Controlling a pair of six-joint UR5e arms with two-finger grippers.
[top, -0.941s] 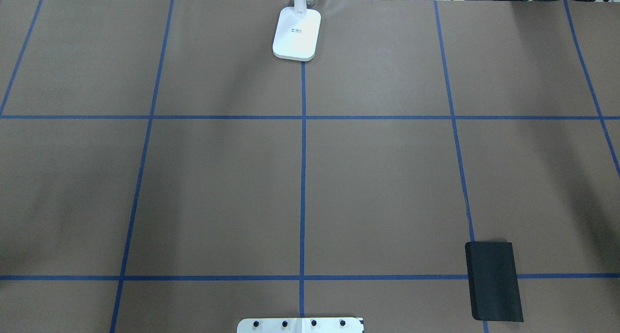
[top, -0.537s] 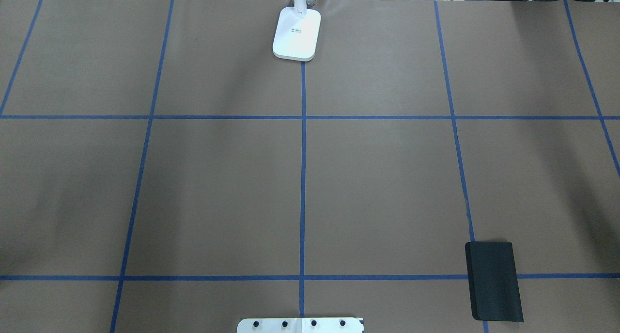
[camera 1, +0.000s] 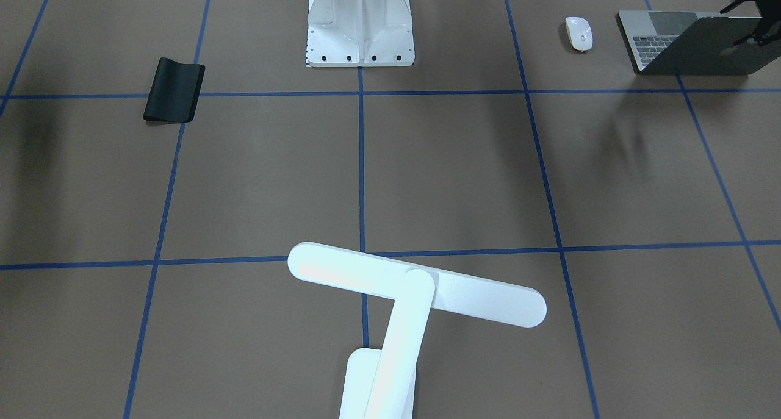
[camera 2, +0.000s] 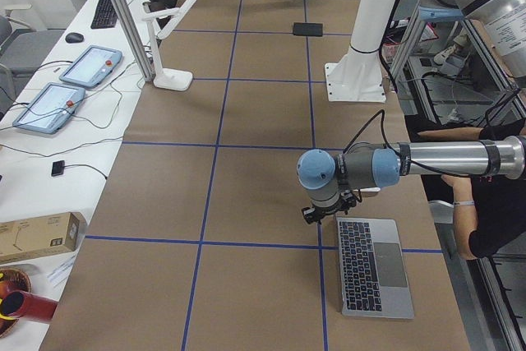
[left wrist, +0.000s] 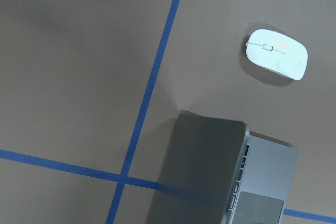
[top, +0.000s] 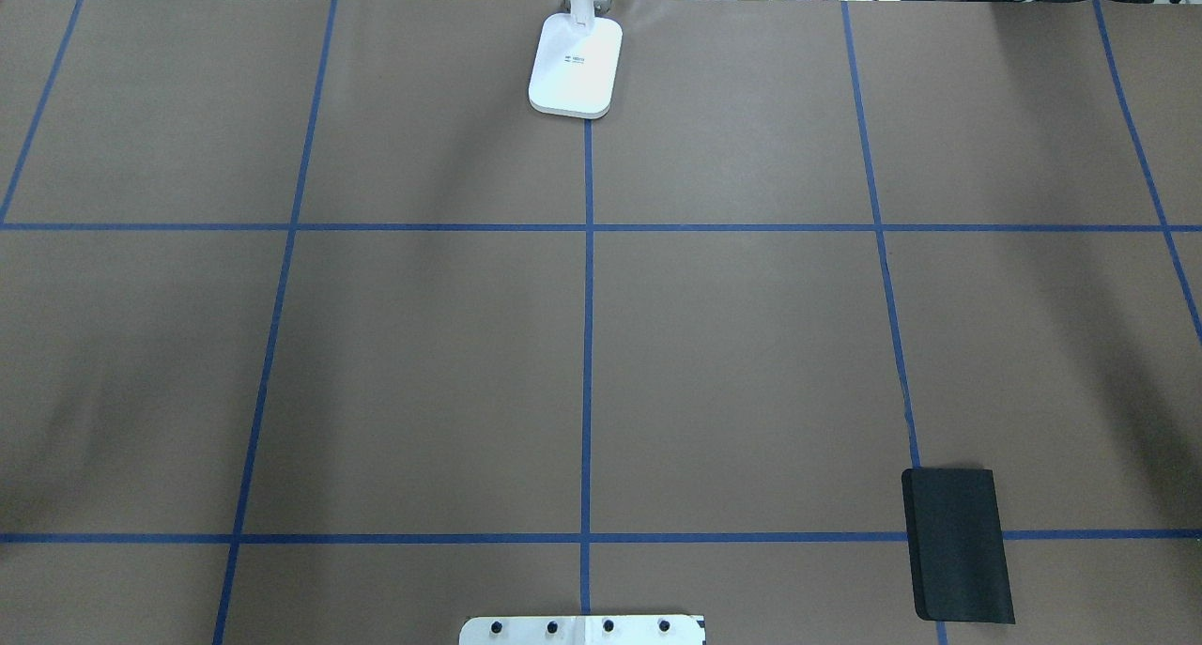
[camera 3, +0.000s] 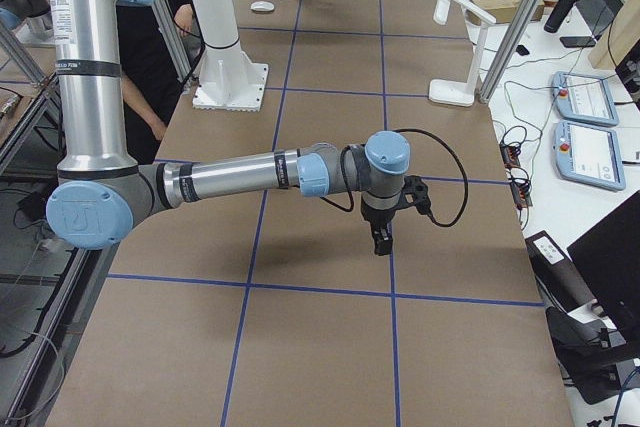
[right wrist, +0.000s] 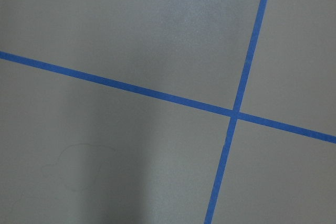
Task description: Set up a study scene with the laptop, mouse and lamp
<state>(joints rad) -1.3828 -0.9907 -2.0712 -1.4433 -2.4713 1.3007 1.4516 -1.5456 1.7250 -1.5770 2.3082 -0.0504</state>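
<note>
The open grey laptop (camera 1: 689,47) sits near the robot's side on my left, its lid tilted over the keys. It also shows in the left wrist view (left wrist: 205,171) and the exterior left view (camera 2: 374,273). The white mouse (camera 1: 578,33) lies beside it, apart, and shows in the left wrist view (left wrist: 276,54). The white lamp (camera 1: 415,283) stands at the table's far edge, base (top: 575,68) on the centre line. My left gripper (camera 1: 753,16) is at the lid's top edge; it is open, though I cannot tell if it is closing. My right gripper (camera 3: 382,242) hangs above bare table; it is open.
A black mouse pad (top: 956,544) lies on my right near the front. The white pedestal (camera 1: 360,22) stands at the robot's base. Blue tape lines grid the brown table cover. Tablets and cables lie beyond the far edge (camera 2: 90,67).
</note>
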